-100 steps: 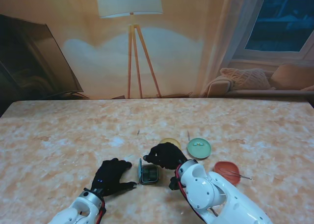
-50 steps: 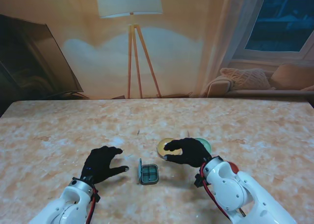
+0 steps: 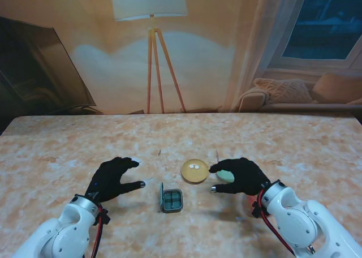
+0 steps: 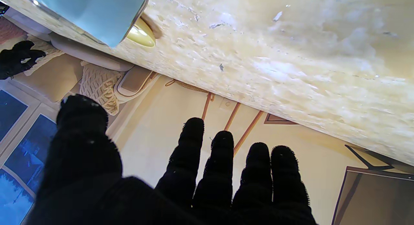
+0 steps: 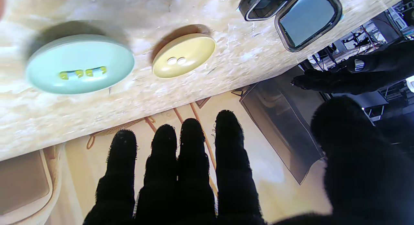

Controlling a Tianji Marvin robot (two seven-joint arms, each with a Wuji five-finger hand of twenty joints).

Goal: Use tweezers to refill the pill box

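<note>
Fingers [image 5: 190, 147] of the right hand [image 3: 240, 176] are spread with the thumb apart, holding nothing, above the tabletop [image 3: 68, 150] over the green dish [image 5: 79, 64]. The left hand [image 3: 113, 179] is likewise splayed and empty, nearer the left edge. Between the hands, toward the near edge, the pill box [image 3: 171, 200] lies with its lid raised. The yellow dish [image 3: 194, 170] with two white pills [image 5: 176, 60] sits just beyond it. Two yellow-green capsules [image 5: 82, 73] lie in the green dish. No tweezers can be made out.
</note>
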